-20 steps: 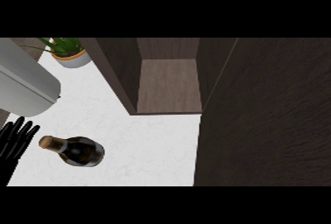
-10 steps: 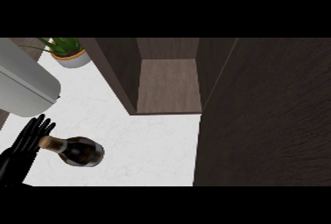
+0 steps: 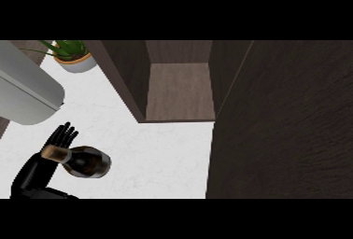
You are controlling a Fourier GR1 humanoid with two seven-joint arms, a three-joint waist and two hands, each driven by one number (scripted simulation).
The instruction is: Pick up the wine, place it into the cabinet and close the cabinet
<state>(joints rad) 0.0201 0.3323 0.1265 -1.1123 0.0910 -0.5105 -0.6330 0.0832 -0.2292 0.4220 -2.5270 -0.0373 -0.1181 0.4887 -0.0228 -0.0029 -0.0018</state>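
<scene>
The wine bottle (image 3: 88, 162) stands on the white counter (image 3: 162, 158) at the lower left, dark with a brown cork end toward the left. My left hand (image 3: 43, 165) comes in from the lower left edge, open, with straight fingers (image 3: 63, 135) reaching past behind the bottle's neck. The cabinet (image 3: 180, 91) is open at the top centre, showing a bare wooden shelf. Its dark door (image 3: 283, 121) fills the right of the view. My right hand does not show.
A potted green plant (image 3: 72, 56) stands at the counter's far left corner. A large grey rounded appliance (image 3: 24, 93) sits left of the cabinet, above my hand. White counter lies between the bottle and the cabinet opening.
My left hand has moved up and to the right, from the left edge to the bottle's neck. The bottle has not moved.
</scene>
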